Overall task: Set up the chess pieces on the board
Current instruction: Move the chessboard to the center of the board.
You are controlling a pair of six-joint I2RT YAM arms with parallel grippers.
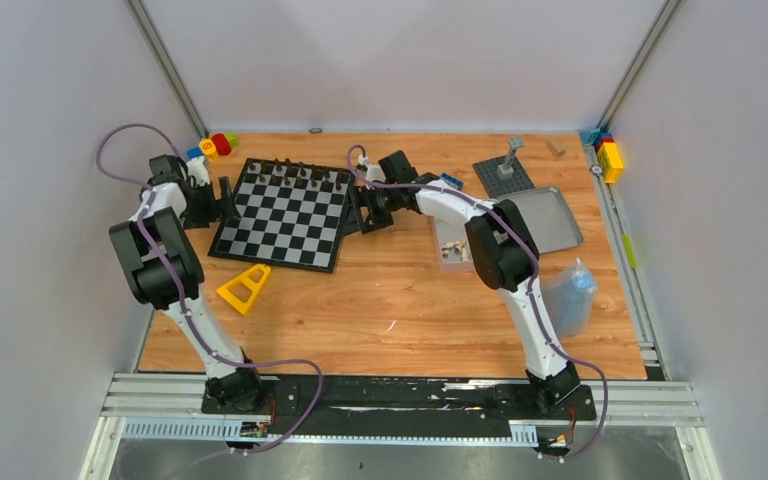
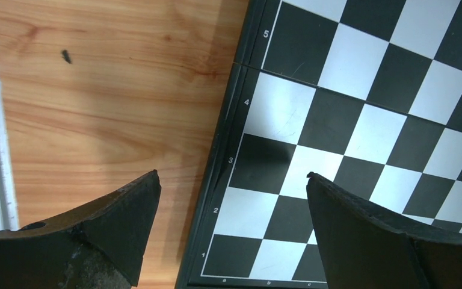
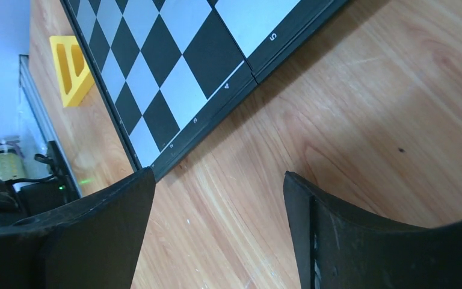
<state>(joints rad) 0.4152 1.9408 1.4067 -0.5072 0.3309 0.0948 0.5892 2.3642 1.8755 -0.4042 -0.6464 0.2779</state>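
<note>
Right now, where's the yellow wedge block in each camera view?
Top external: yellow wedge block on the table, off the chessboard's near-left corner.
Left wrist: not in view.
Right wrist: upper left, beyond the chessboard's edge.
Shared landmark: the chessboard, in all three.

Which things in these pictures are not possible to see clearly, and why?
- Top view: the dark chess pieces on the board's far row are too small to tell their kinds.
- Top view: the right arm hides most small pale pieces by the metal tin.
- Both wrist views: the picture edge cuts off the board's far rows.
</note>
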